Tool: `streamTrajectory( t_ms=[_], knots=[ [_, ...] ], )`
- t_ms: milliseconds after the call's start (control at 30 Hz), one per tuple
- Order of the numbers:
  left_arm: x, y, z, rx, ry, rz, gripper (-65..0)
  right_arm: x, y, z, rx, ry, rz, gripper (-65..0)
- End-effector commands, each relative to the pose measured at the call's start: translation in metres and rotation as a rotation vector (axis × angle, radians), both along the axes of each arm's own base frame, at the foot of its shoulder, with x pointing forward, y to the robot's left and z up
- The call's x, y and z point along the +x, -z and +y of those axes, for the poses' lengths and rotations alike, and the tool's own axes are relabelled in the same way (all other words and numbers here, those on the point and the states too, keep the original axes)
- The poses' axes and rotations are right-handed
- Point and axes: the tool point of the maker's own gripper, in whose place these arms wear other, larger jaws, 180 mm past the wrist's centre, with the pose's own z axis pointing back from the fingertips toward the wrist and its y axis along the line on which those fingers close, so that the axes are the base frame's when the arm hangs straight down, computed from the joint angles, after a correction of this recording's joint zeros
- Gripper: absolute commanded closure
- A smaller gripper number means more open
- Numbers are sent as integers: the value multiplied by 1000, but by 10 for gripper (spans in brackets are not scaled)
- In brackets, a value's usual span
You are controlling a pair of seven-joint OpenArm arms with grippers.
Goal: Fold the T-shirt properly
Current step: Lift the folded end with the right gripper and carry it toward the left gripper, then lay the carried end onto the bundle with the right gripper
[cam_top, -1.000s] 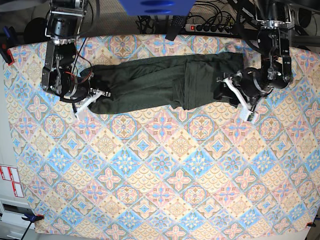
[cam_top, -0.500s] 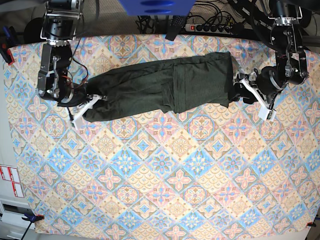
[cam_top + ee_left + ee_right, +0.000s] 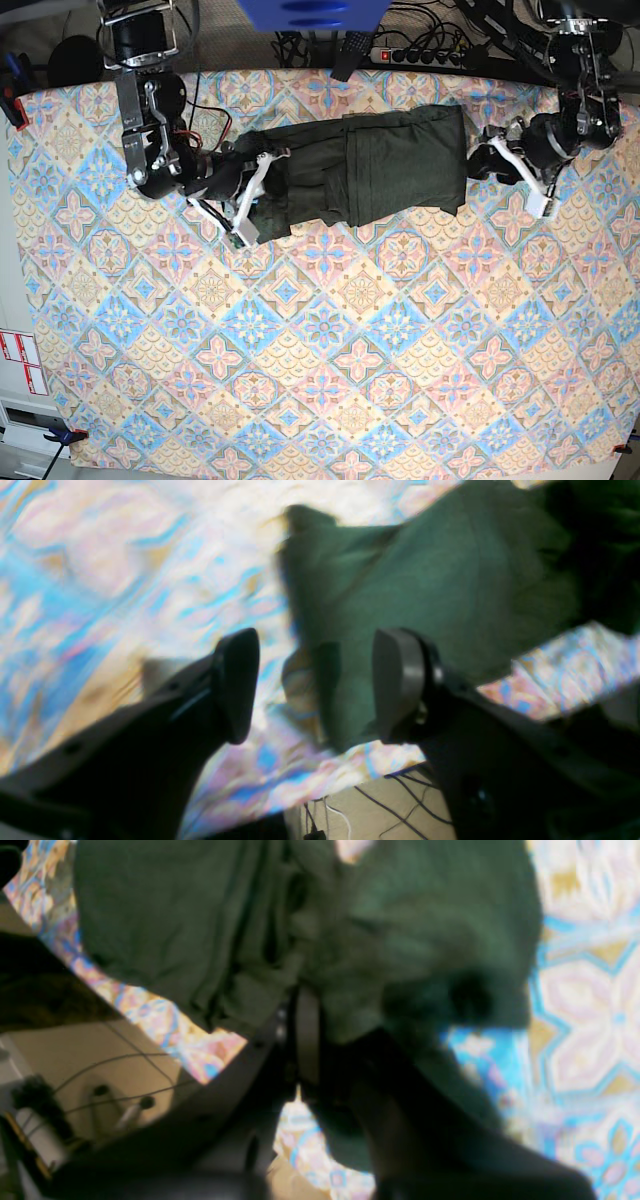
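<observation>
The dark green T-shirt (image 3: 370,165) lies across the far part of the patterned table as a long folded band. Its left end is bunched and lifted over itself. On the left of the base view, my right gripper (image 3: 250,195) is shut on that bunched end. In the right wrist view the fabric (image 3: 200,930) hangs crumpled from the gripper (image 3: 310,1010). My left gripper (image 3: 512,175) stands open just off the shirt's right end. In the left wrist view its fingers (image 3: 237,685) are spread wide, with the shirt's edge (image 3: 425,580) lying flat beyond them and nothing gripped.
A patterned cloth (image 3: 320,350) covers the whole table. A power strip (image 3: 420,55) and cables run along the back edge, beside a blue object (image 3: 310,12). Red-and-white labels (image 3: 20,360) sit off the left edge.
My right gripper has carried the shirt's left end rightward over the shirt, shortening the band. My open left gripper has drawn a little farther right, away from the shirt's right end.
</observation>
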Motion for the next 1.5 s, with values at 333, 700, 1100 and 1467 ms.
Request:
streamTrajectory(
  t_ms=[333,700,1100,1467],
  knots=[
    [-12,-5,30,45,-64,0,-331,1,-40,82,91,-234,-119,-19],
    [-27,3,33,66,-62,38,-331,7,-46,115,58,-385,-155,-19],
    [-27,6,37,101,-62,43,-331,-11,-27,149,-12,-569,-124,-19],
    [-28,7,35,97,-58,47,-331,-26,-28,191,1,-668,-107,-86]
  ],
)
